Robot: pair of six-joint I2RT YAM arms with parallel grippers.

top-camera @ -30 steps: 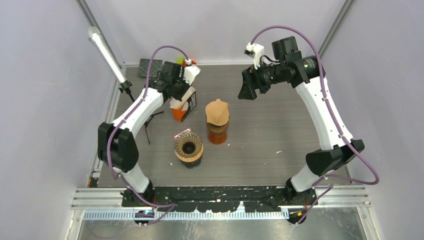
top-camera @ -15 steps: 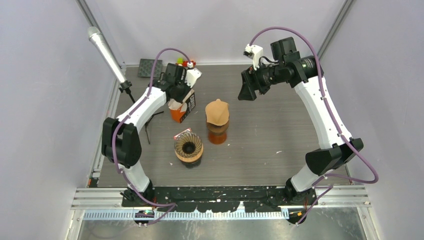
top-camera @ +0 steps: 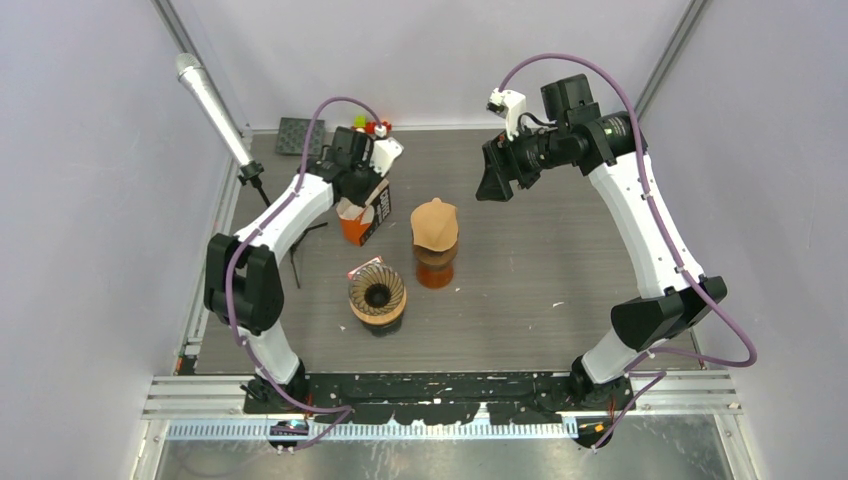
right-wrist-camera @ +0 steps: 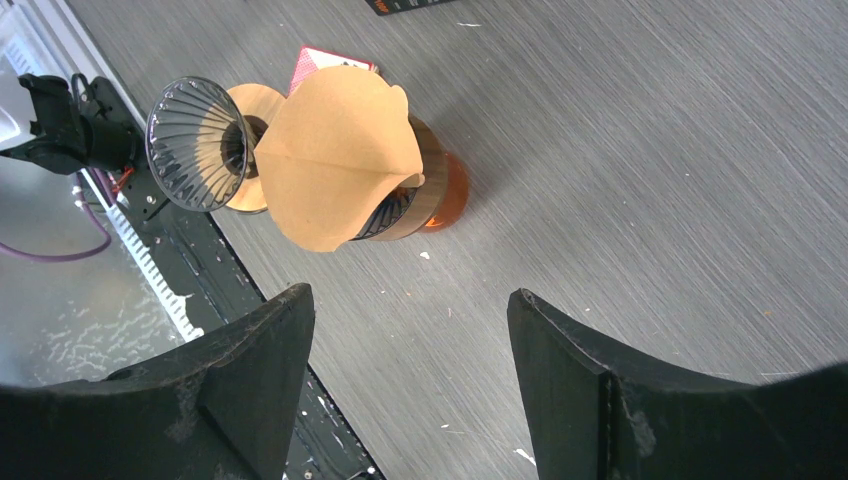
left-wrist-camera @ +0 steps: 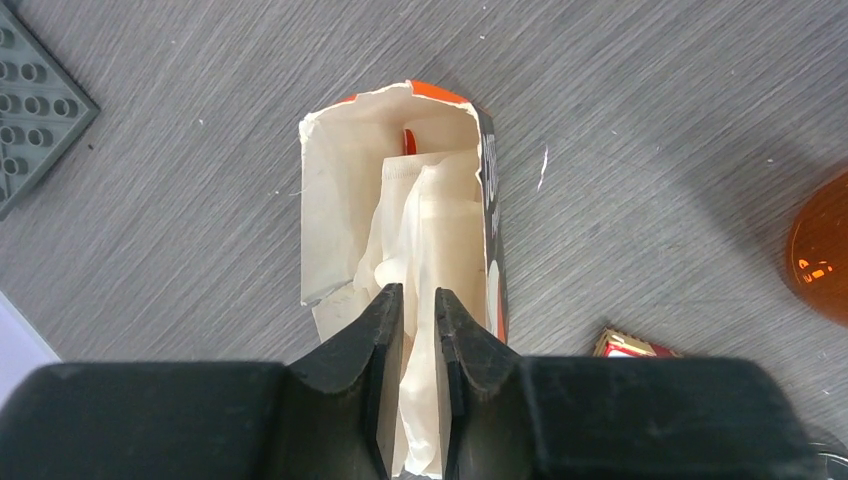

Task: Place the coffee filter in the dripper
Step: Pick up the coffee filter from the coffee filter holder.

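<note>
From above, we saw the brown coffee filter (top-camera: 434, 223) sitting on the orange dripper (top-camera: 436, 270) in the middle of the desk (top-camera: 560, 250).

At the left wrist, the left end effector (left-wrist-camera: 418, 292) stood a tiny bit open around white paper (left-wrist-camera: 430, 230) in the box (left-wrist-camera: 325, 200). We could not tell if it gripped.

At the right wrist, the right end effector (right-wrist-camera: 410, 300) was wide open and held nothing.

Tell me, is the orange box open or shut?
Open. The orange box gapes at the top, and white paper filters show inside it.
</note>
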